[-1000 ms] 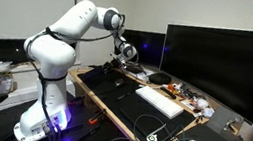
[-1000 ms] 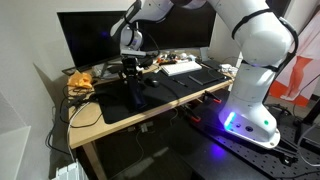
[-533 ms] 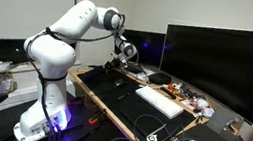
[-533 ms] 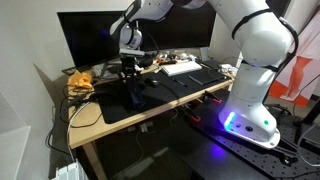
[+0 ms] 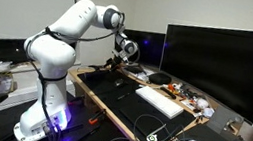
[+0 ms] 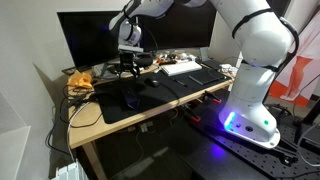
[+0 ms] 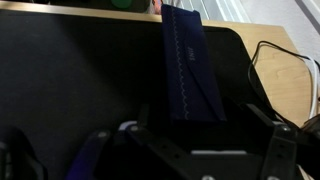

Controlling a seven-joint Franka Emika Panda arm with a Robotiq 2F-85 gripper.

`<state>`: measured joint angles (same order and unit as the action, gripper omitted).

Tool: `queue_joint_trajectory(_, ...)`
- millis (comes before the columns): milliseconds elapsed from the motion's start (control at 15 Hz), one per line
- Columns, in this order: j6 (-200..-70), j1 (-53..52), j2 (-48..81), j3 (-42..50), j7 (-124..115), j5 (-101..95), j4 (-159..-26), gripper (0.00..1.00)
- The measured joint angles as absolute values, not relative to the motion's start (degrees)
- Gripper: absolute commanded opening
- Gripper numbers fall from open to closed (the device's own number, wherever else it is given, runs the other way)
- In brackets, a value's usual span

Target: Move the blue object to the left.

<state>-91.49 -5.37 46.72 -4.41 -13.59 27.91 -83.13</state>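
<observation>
The blue object (image 7: 190,65) is a flat dark-blue piece with a pale stitched line, lying on the black desk mat (image 7: 70,70). In the wrist view it stretches away from my gripper (image 7: 200,132). The fingers stand wide apart on either side of its near end and do not touch it, so the gripper is open. In an exterior view the gripper (image 6: 128,70) hangs a little above the mat, over a small dark shape that is the blue object (image 6: 130,98). In the other exterior view the gripper (image 5: 120,59) sits at the mat's far end, and the object cannot be made out.
A large monitor (image 5: 223,65) stands behind the mat, with a white keyboard (image 5: 159,101) in front of it. Clutter (image 6: 80,82) lies on the wooden table (image 7: 285,60) beside the mat. A black cable (image 7: 285,55) curls near the object.
The jaws have opened and let go of the blue object. The gripper has risen a little above the mat, and the object stays lying there.
</observation>
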Motion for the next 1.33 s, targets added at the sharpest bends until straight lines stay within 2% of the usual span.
queue_joint_trajectory(533,-91.67,-5.63,41.65,-4.47,-13.64,27.9,-86.97,1.0)
queue_joint_trajectory(933,-96.06,-5.56,33.73,-3.19,-13.71,27.79,-99.51,1.0)
queue_joint_trajectory(1333,-106.69,-5.48,23.16,-1.93,-13.73,27.58,-115.13,1.0)
